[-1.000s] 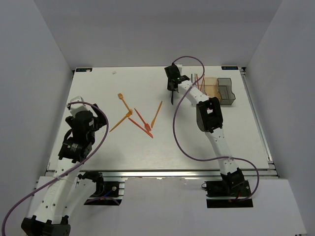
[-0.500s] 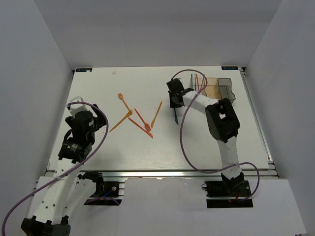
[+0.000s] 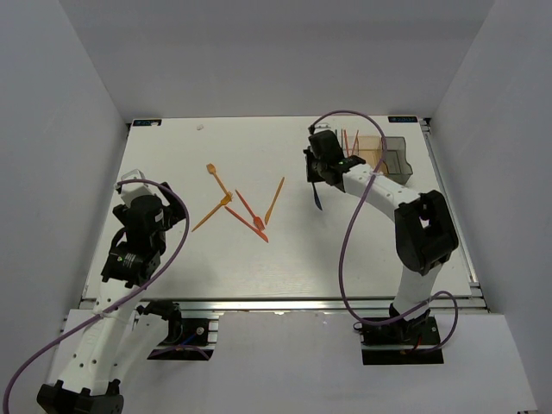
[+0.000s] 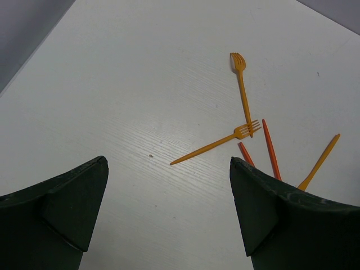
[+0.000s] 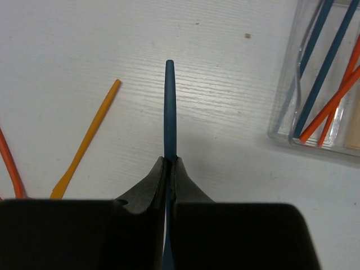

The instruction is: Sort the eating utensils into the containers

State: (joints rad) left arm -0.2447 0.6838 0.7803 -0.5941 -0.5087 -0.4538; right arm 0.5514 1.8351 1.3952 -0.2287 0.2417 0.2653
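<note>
White table (image 3: pixel 259 267) holds scattered orange utensils (image 3: pixel 274 200) and joined bins (image 3: pixel 385 157).

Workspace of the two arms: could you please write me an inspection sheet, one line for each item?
Surface: white table, no spill seen.
Job's things: five loose utensils, orange and red, left of centre; one blue utensil in the right gripper; containers at the far right, with blue and red pieces in the clear bin.
Clutter: one small pale speck near the far edge.
Grippers: left gripper open, holding nothing; right gripper shut on the blue utensil.
Cables: purple cables loop along both arms, not touching the utensils.
Surroundings: plain grey walls on three sides.
</note>
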